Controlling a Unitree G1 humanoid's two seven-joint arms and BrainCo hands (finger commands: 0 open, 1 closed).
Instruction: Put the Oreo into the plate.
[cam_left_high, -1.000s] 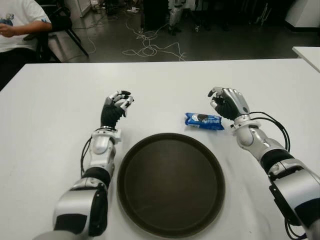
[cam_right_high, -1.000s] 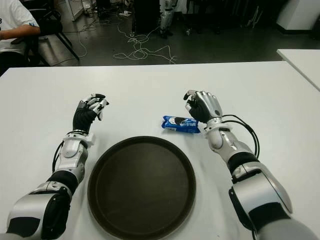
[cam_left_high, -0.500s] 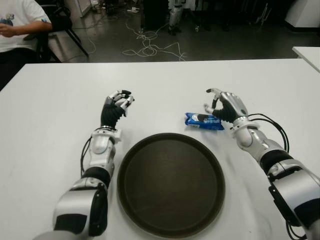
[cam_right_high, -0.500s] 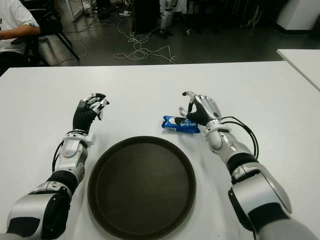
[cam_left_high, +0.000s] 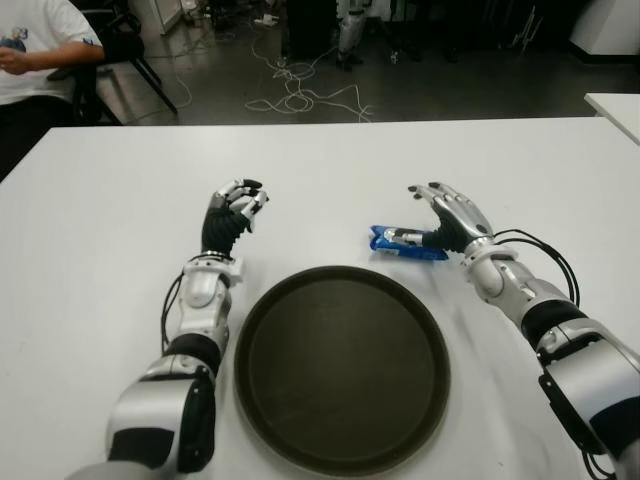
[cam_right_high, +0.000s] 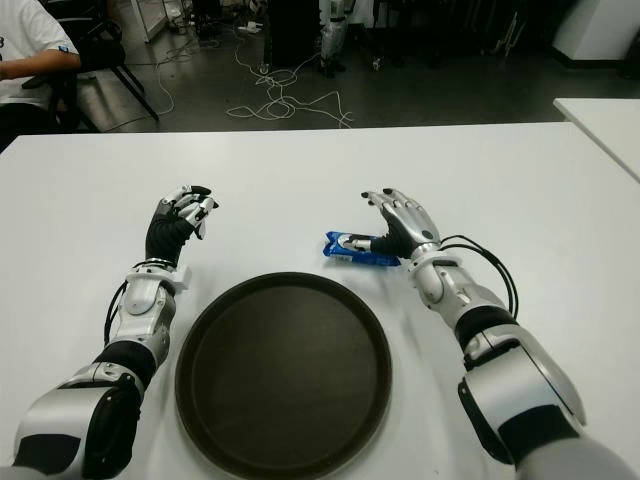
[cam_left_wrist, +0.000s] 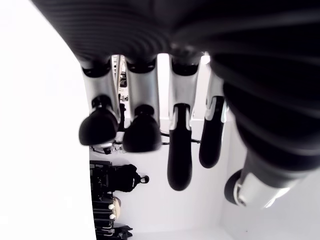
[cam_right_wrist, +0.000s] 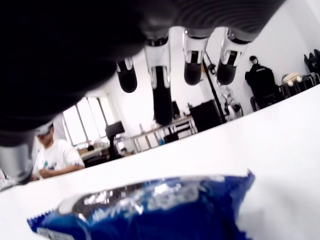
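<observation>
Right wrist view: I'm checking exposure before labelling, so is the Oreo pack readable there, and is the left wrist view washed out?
Right wrist view: the Oreo pack fills the lower edge, close and soft, under the dark right robot hand, against bright windows. Left wrist view: the table is blown out white, and the left robot hand shows as a dark silhouette.

A lab: loose floor cables (cam_left_high: 300, 95) (a tangle), white table (cam_left_high: 120, 200).
</observation>
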